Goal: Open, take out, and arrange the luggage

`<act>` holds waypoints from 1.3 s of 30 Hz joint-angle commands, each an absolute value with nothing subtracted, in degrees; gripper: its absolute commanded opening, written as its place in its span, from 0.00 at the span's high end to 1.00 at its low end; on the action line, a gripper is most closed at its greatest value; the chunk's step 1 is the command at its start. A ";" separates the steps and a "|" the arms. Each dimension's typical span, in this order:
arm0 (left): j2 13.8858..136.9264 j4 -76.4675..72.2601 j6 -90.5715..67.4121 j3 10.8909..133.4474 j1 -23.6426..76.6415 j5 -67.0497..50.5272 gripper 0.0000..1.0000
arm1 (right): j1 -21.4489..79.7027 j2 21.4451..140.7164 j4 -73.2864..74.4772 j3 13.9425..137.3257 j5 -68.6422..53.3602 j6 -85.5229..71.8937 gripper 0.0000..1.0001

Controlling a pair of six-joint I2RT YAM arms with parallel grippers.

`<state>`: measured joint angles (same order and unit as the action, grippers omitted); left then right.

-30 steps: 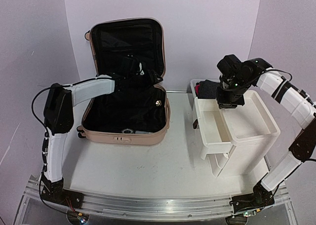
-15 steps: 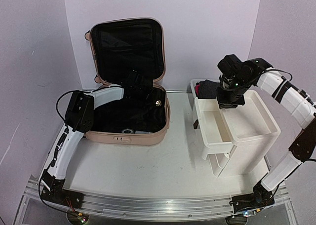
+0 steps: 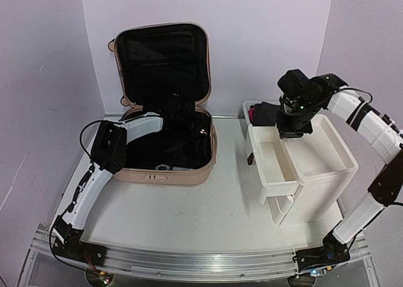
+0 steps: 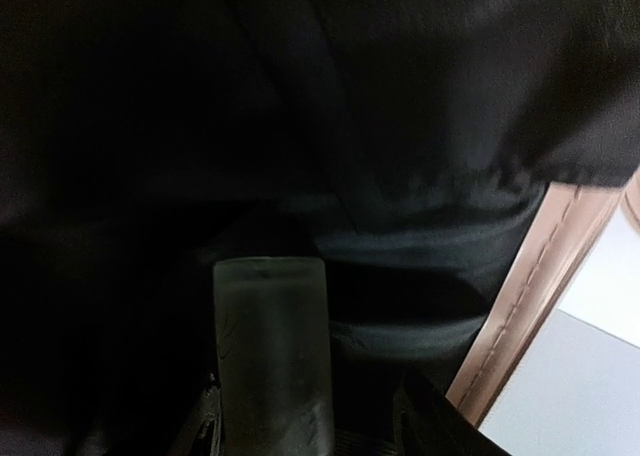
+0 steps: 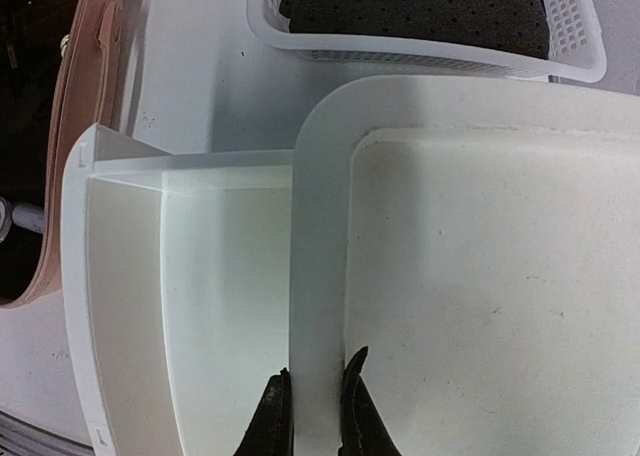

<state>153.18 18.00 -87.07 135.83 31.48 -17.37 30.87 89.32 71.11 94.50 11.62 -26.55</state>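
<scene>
Your left arm has folded lower and reaches into the suitcase (image 3: 157,174), which lies open at the left of the desk (image 3: 208,205) with its lid upright. The left end effector (image 3: 179,107) sits in the black-lined lower half. Only one frosted finger (image 4: 270,356) shows clearly, but the end effector is a little over half open. Your right end effector (image 5: 312,416) hangs over the cabinet (image 3: 327,155) rim, beside the pulled-out drawer (image 3: 274,164), with its tips drawn nearly together.

The luggage (image 3: 182,174) has a smooth pink shell, seemingly cloth-lined.
</scene>
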 commanded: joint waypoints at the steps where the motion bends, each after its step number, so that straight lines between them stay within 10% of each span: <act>1: 153.67 19.83 -88.30 137.38 34.33 -18.00 0.40 | 30.50 91.38 70.72 95.44 12.57 -22.35 1.00; 26: 157.75 27.57 -95.91 143.20 38.05 -14.41 0.47 | 30.21 91.60 70.04 96.49 12.83 -20.62 1.00; 39: 152.66 29.65 -81.04 140.41 39.22 -10.20 0.71 | 30.00 91.58 69.35 96.54 12.83 -20.08 1.00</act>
